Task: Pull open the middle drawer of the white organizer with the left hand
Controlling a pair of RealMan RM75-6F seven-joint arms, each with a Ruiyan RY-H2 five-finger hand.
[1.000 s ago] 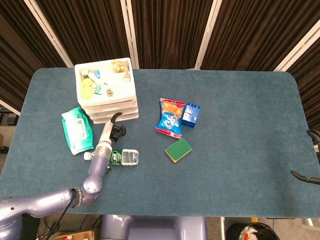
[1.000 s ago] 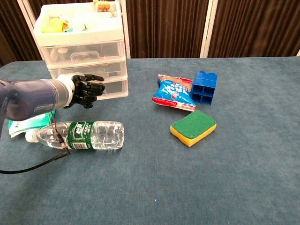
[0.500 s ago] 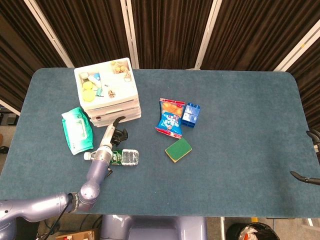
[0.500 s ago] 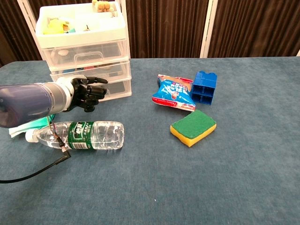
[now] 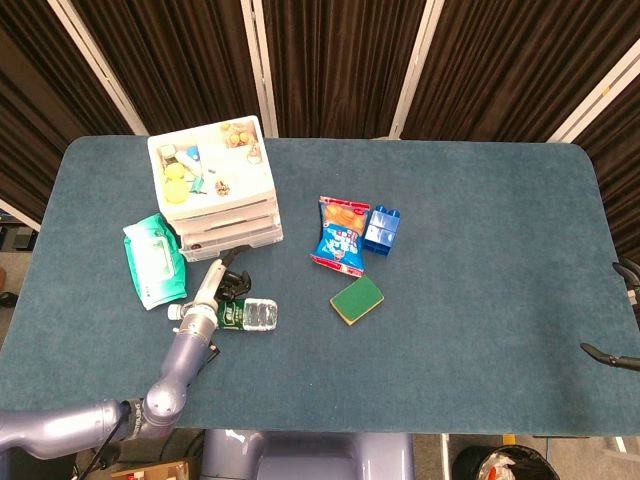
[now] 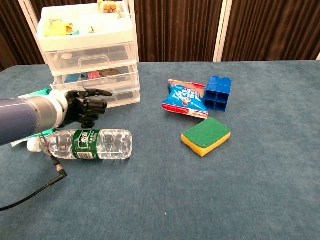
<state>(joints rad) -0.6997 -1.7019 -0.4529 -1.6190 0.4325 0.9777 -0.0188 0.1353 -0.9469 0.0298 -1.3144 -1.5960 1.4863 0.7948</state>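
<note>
Blue bench (image 6: 250, 190); left hand (image 6: 82, 106), fingers curled, is just in front of the organizer's (image 6: 90, 55) part-open middle drawer (image 6: 95, 79) at 10 o'clock

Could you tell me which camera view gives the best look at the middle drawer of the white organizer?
The chest view: it faces the organizer from the front, so the middle drawer shows its clear face and some contents, with the left hand just below. The head view looks down, showing mostly the top tray and only thin drawer edges.
</note>
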